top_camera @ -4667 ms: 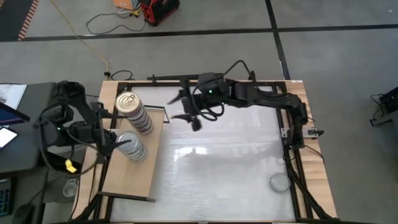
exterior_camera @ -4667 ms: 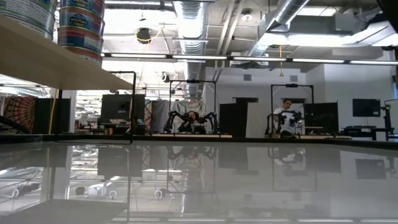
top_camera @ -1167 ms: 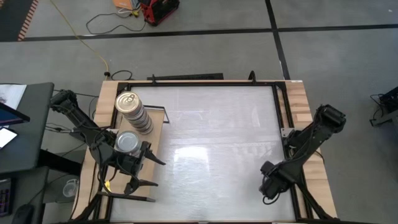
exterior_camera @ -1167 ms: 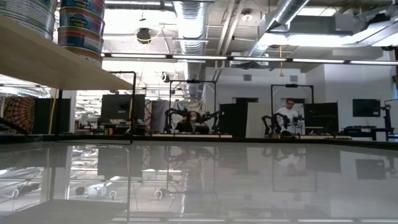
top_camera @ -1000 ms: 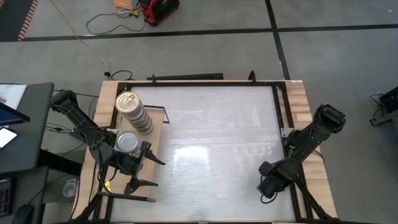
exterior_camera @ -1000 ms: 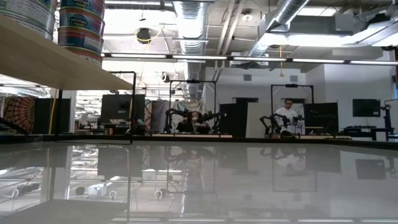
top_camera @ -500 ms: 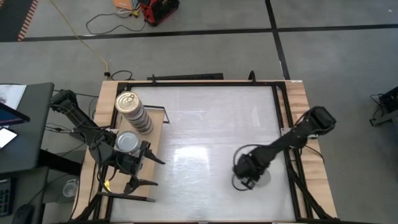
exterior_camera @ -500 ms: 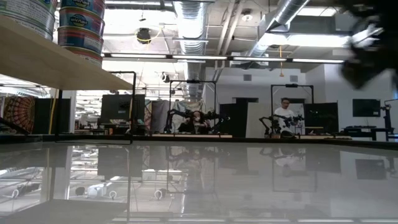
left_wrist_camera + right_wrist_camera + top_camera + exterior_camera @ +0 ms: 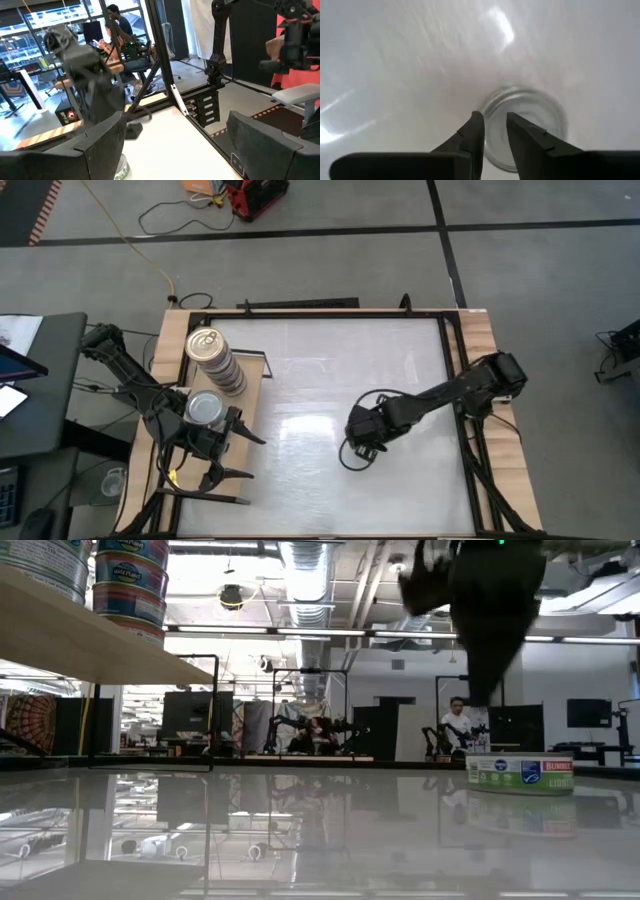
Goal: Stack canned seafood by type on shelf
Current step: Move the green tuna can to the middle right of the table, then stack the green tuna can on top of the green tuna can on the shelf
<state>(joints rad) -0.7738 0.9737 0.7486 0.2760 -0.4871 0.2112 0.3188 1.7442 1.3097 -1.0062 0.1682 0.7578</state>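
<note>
Wood first: from the high view I count one shelf (image 9: 252, 395) at the left end of the surface (image 9: 330, 390), with two stacks on it. The gold stack (image 9: 205, 344) stands at the far end and the silver stack (image 9: 205, 408) just beside it. How many tins each holds I can't count from above. One loose tin (image 9: 349, 459) lies near the middle of the surface, hidden under the right gripper (image 9: 352, 450). My left gripper (image 9: 250, 458) sits over the shelf's near end, beside the silver stack, jaws spread wide and holding nothing.

Low view: the shelf (image 9: 90, 645) is cut off at the left, and both stacks run off the top edge, so only a few blue-labelled tins show. The tin (image 9: 519, 772) shows at the right, resting on the surface, its green-and-white label partly readable. The right gripper is a dark blur above it. One person (image 9: 461, 712) is far back in the room.

Left wrist view: the jaws stand well apart with bare surface between them. The right arm is a smear, and another person (image 9: 116, 17) is behind it.

Right wrist view: the jaws are drawn close, a narrow gap left, above the tin and not gripping it. The silver top is hazy.
</note>
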